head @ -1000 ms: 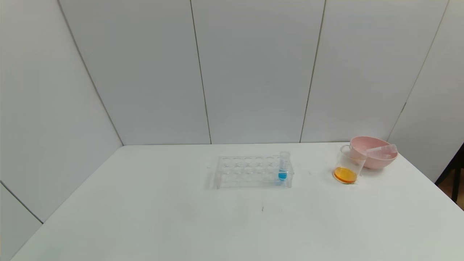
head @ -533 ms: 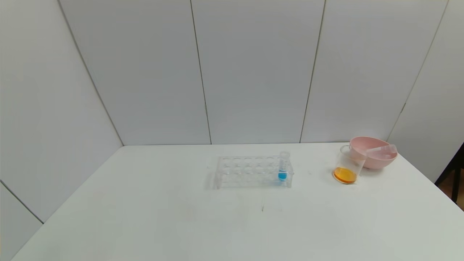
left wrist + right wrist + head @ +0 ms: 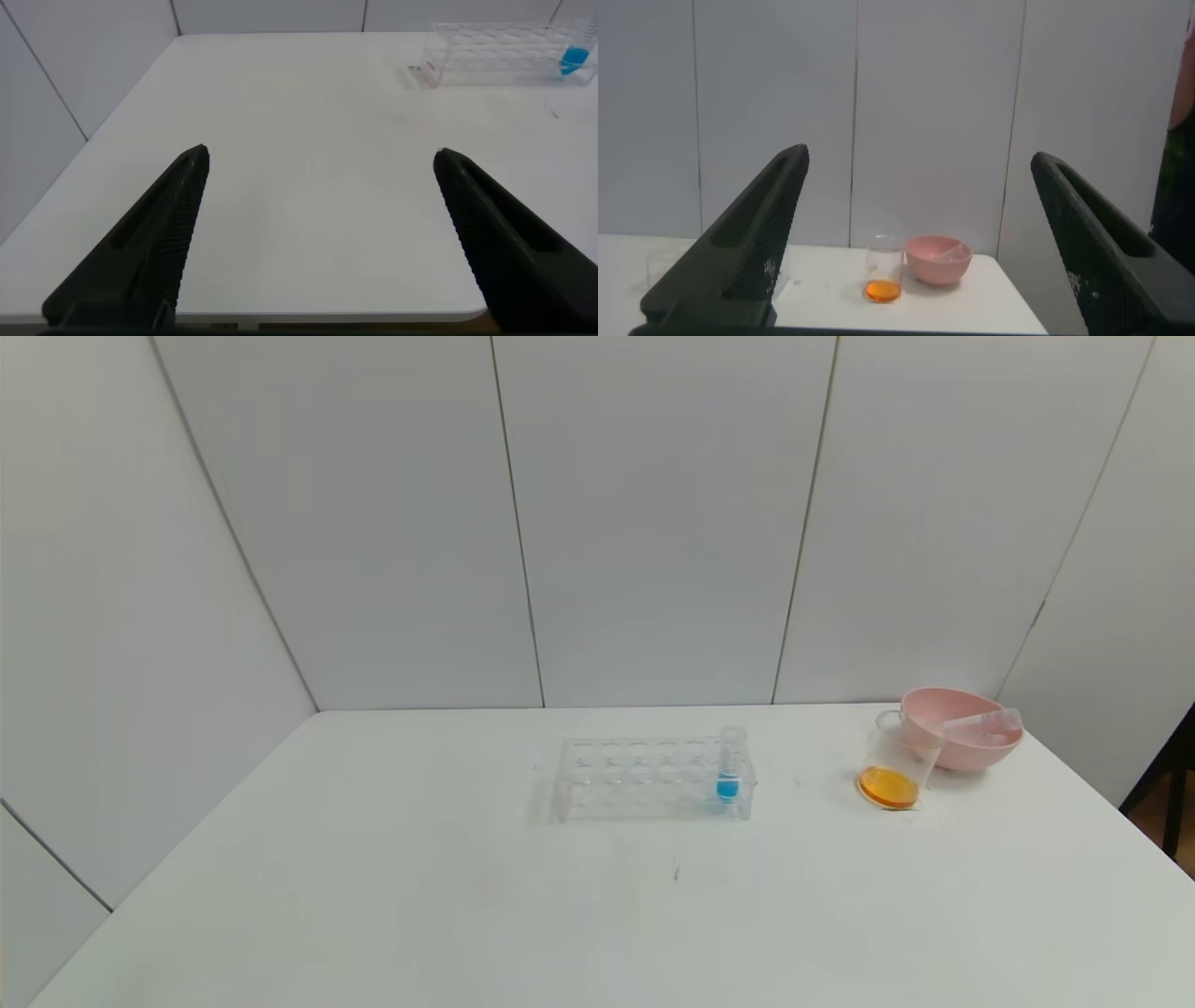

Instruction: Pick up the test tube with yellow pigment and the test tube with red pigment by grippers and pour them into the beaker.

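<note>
White table (image 3: 373, 896), grey panel walls | beaker (image 3: 894, 770) right of frame holds orange liquid, touching pink bowl (image 3: 962, 733) with spent tube (image 3: 980, 721) | rack (image 3: 653, 779) centre keeps blue tube (image 3: 729, 775) | left claw (image 3: 318, 233) and right claw (image 3: 920, 233) wide, empty, pulled back | pouring looks done; keep clear.

a white table (image 3: 373, 896) fills the lower part of the head view, its far edge meeting the wall. the wall (image 3: 653, 523) is made of pale grey panels parted by thin dark seams, and it wraps around both sides. at the far right, past the table's edge, a strip of brownish floor (image 3: 1153, 821) and a dark upright post (image 3: 1178, 793) show. the light is even and soft.
</note>
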`<action>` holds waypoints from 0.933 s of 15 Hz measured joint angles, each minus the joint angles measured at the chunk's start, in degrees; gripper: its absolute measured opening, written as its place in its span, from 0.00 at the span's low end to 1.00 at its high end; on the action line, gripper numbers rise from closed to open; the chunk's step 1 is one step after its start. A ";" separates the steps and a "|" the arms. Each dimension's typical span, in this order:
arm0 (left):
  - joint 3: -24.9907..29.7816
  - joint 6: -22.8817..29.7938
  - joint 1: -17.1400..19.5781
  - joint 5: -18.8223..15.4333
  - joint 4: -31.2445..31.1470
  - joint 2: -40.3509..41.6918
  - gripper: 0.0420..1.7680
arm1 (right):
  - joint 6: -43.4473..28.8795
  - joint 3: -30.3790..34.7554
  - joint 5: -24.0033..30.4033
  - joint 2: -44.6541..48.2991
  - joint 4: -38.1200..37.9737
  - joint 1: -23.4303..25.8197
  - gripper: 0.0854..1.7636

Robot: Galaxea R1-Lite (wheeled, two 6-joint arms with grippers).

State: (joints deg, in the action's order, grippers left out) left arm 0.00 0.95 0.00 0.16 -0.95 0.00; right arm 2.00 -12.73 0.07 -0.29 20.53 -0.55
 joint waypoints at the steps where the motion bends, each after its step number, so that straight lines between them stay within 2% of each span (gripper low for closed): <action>1: 0.00 -0.02 0.00 0.00 -0.02 0.00 0.97 | 0.57 4.83 0.06 0.11 2.68 0.00 0.96; 2: 0.00 0.00 0.00 0.00 -0.02 0.00 0.97 | 0.76 7.88 0.15 0.18 3.25 0.00 0.96; 3: 0.00 -0.02 0.00 0.00 0.00 0.00 0.97 | 0.60 10.31 0.17 0.22 0.62 0.00 0.96; 8: 0.00 0.00 0.00 0.00 -0.02 0.00 0.97 | -0.04 12.62 0.09 0.27 -20.80 0.04 0.96; 14: 0.00 0.00 0.00 0.00 -0.02 0.00 0.97 | -0.37 12.62 0.06 0.24 -20.96 0.04 0.96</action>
